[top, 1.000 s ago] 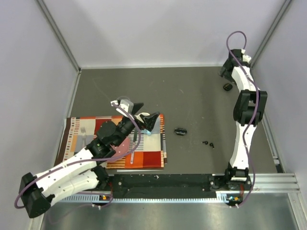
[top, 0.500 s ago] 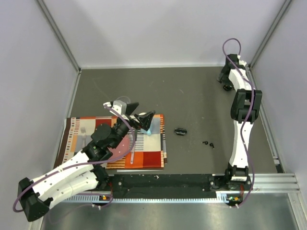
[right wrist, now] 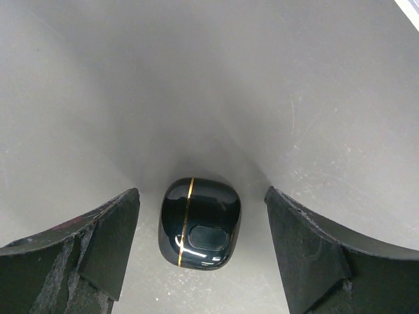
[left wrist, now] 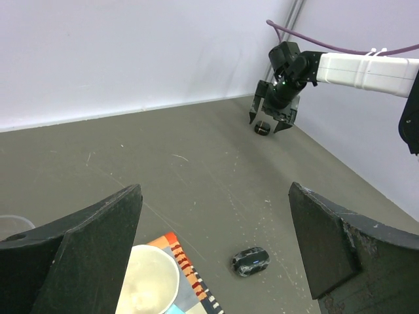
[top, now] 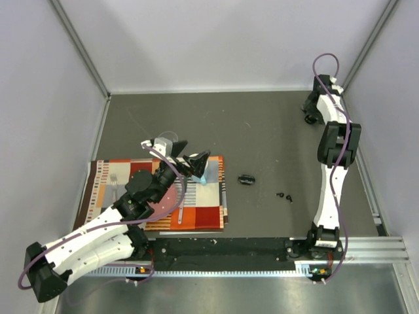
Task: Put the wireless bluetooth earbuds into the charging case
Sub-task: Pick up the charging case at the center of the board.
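Earbuds: tiny, black, rounded; a pair lying close together.

Two tiny black earbuds lay close side by side, well right of the mat and slightly nearer its front edge. A glossy black oval case lay flat just off the mat's right edge, apart from the buds. A second case, shut, rounded and black with a thin gold seam, lay flat far from the mat, in the far right corner.
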